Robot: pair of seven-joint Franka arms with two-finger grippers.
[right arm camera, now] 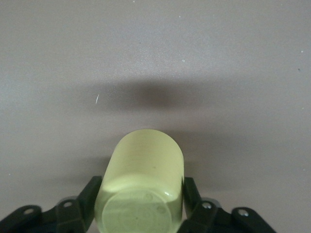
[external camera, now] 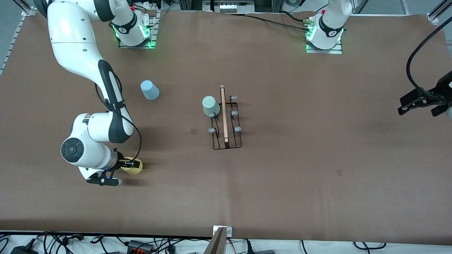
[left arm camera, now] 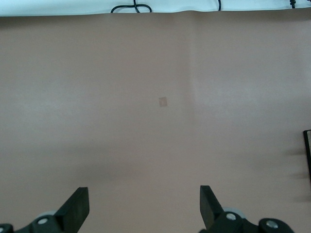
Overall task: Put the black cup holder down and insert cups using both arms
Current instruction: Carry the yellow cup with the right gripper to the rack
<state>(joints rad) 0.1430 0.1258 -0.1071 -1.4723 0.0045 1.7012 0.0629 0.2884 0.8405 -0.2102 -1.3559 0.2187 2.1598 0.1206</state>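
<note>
Rack [external camera: 226, 121] first: we see the black cup holder standing near the middle of the table [external camera: 300, 176], its light wooden rod handle [external camera: 223, 113] running along the top and its pale-tipped pegs [external camera: 236, 129] set in two rows on either side of the rod. We find the mint green cup [external camera: 210, 106] upside down on one of the pegs on the right arm's side of the rod, at the end of the rack farther from the front camera. We see the light blue cup [external camera: 149, 90] on the table, well apart from the rack toward the right arm's end. The yellow cup [external camera: 132, 166] sits between the fingers [right arm camera: 87, 201] of the right gripper [external camera: 129, 163], which close on its sides near its base; in the right wrist view the cup [right arm camera: 143, 187] fills the gap between the two fingers, base toward the camera, and casts a shadow on the brown table surface [right arm camera: 218, 73]. We cannot tell whether the cup touches the table. The left gripper [external camera: 422, 102] hangs over the left arm's end of the table, well apart from every cup, and waits; in the left wrist view its fingers [left arm camera: 77, 206] stand wide apart with only bare table [left arm camera: 155, 136] between them, and a sliver of the rack [left arm camera: 308, 155] shows at the picture's edge.
</note>
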